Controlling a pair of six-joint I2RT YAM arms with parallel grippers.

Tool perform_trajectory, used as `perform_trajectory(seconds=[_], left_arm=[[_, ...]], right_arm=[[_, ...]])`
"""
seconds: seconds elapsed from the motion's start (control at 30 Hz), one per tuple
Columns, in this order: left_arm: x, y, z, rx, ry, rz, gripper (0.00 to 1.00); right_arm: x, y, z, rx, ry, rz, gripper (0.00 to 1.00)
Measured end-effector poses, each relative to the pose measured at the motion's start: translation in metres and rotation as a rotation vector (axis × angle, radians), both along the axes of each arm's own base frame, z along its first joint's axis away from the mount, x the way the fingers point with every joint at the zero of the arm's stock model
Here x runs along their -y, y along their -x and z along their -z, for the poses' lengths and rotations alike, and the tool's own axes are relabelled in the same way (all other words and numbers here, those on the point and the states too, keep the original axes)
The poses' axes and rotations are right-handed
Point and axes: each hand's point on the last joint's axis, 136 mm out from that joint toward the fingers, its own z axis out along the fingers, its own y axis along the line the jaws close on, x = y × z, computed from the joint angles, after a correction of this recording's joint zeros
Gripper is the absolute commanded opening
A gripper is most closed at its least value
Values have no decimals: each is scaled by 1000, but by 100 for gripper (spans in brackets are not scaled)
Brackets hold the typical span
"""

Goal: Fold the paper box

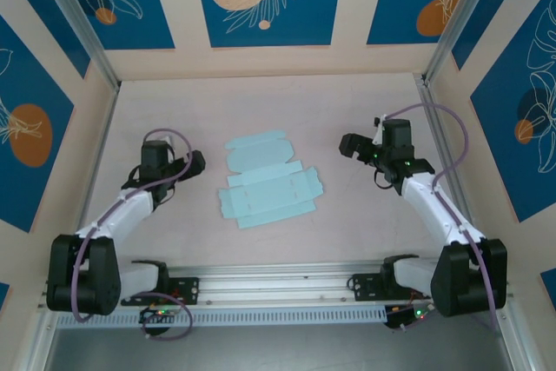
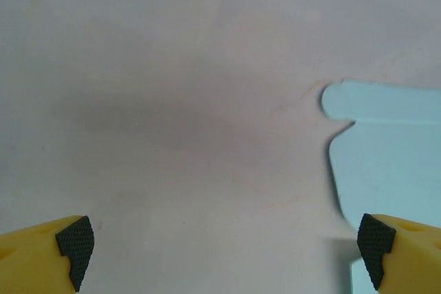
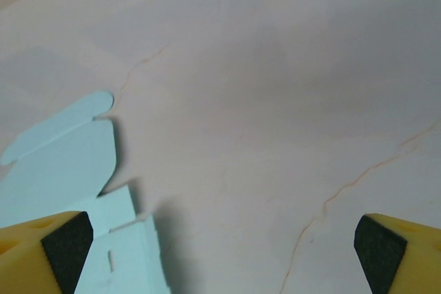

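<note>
Plainly unfolded, the paper box (image 1: pixel 268 182) is flanked at 9 and 3 o'clock by left claw (image 1: pixel 195 162) and right claw (image 1: pixel 350 145), both wide and empty — a flap must be raised.

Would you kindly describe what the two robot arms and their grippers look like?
The left arm and right arm are white with black joints, each trailing a purplish-grey cable. The left gripper and right gripper have yellow fingers with black textured pads.
</note>
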Motion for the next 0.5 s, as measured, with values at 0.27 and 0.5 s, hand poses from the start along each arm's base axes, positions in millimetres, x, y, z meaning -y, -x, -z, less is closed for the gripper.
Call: perform_trajectory(seconds=[0.27,0.5], left_arm=[[9,16,29,-144,39,31,100],[19,13,47,-222,81,68,100]], right_arm=[[-51,-2,27,-176,3,-109,99],[-73,-15,42,-255,-12,-134,98]])
